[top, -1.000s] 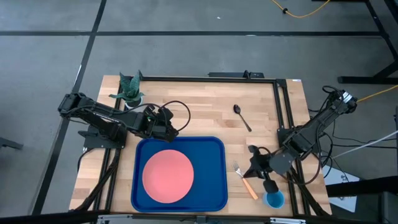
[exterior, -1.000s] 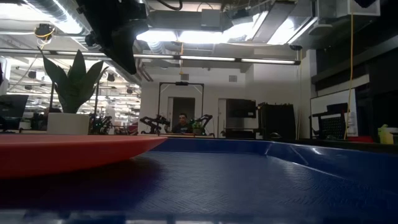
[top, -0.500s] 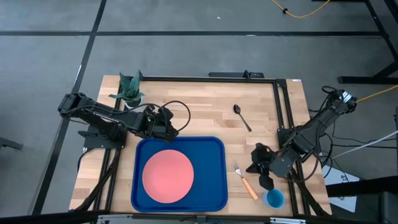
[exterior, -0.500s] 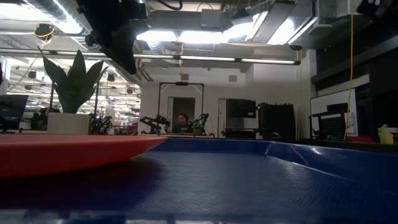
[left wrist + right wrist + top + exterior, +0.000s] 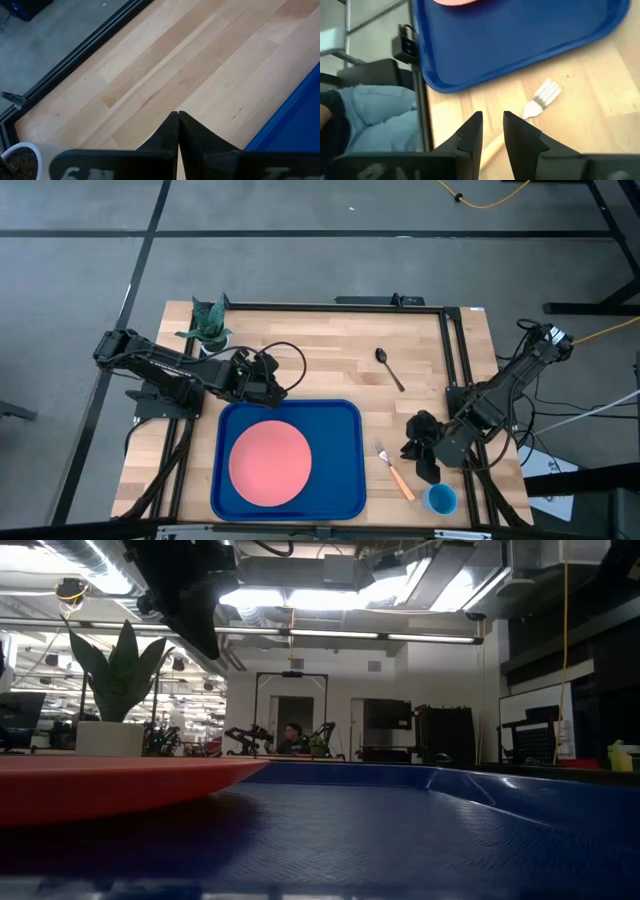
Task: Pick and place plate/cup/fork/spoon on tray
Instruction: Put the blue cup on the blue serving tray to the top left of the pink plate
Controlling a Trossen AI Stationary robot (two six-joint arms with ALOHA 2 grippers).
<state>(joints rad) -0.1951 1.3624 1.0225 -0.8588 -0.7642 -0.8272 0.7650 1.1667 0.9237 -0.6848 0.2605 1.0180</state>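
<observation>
The salmon-pink plate [image 5: 270, 461] lies flat in the deep-blue tray [image 5: 340, 420] at the table's near middle. The fork [image 5: 395, 470] lies on the wood right of the tray, and its tines show in the right wrist view [image 5: 546, 94]. The light-blue cup [image 5: 440, 500] stands on the table at the near right corner. The dark spoon [image 5: 389, 367] lies farther back. My right gripper [image 5: 418, 450] hovers between fork and cup, open with a narrow gap [image 5: 492, 120], empty. My left gripper [image 5: 280, 388] is shut [image 5: 177, 116] and empty, just beyond the tray's far edge.
A white pot with a green plant [image 5: 208, 325] stands at the far left. A black frame rail [image 5: 455, 360] runs along the table's right side. A person in jeans [image 5: 375, 120] shows beyond the table's near edge. Bare wood lies between spoon and tray.
My right gripper has drawn back a little from the cup toward the table's far edge. The cup, fork, spoon, plate and tray have stayed where they were.
</observation>
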